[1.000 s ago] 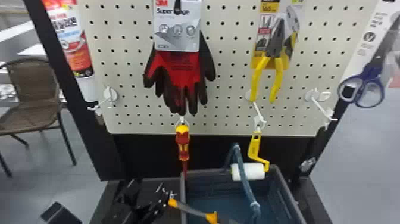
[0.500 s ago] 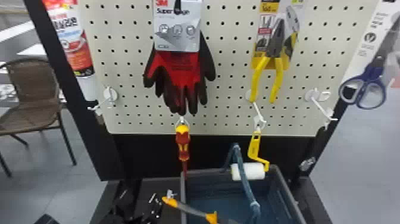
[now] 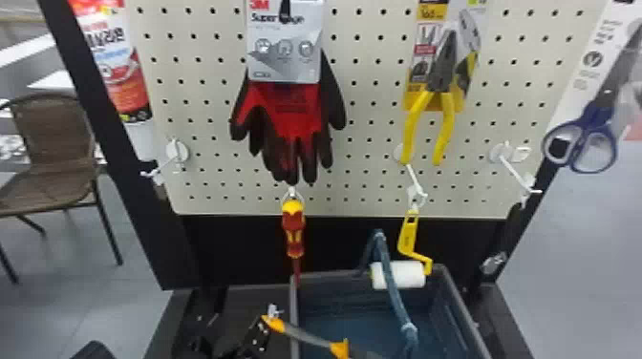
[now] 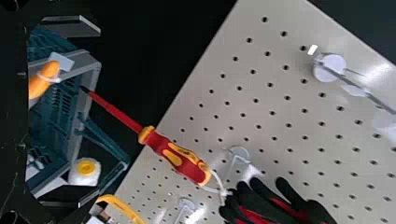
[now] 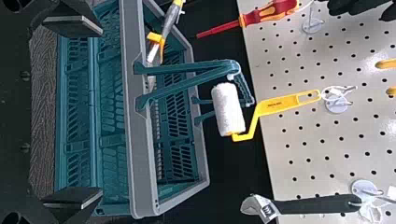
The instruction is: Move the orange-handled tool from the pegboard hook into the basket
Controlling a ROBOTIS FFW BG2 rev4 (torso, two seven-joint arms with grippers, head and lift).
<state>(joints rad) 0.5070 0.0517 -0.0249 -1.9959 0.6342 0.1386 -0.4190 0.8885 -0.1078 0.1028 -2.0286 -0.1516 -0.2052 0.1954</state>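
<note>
- A brown chair (image 3: 52,143) is on the floor at the far left of the head view.
- A red and white pack (image 3: 122,71) is by the board's left edge.
- The left gripper (image 3: 255,336) is near the end of the orange handle. Its two black fingers are spread wide, so it has let go of the tool.
- The orange-handled tool (image 3: 308,336) is off its hook. It leans on the basket's left wall, with the handle end poking out and the rest down inside.
- Red and black gloves (image 3: 289,119) hang on the pegboard (image 3: 372,119).
- A red and yellow screwdriver (image 3: 293,227) hangs under them, tip down, near the basket's back corner.
- The basket (image 3: 461,300) is blue-green with a gray rim.
- A paint roller (image 3: 408,234) with a yellow handle hangs by the back wall, white roll down.
- Yellow pliers (image 3: 444,95) hang above the roller.
- A wrench (image 5: 317,206) with a black handle hangs from the right hook, metal head down.
- Blue scissors (image 3: 583,138) are at the far right.
- The right gripper (image 5: 100,112) has its fingers wide apart, in the right wrist view.
</note>
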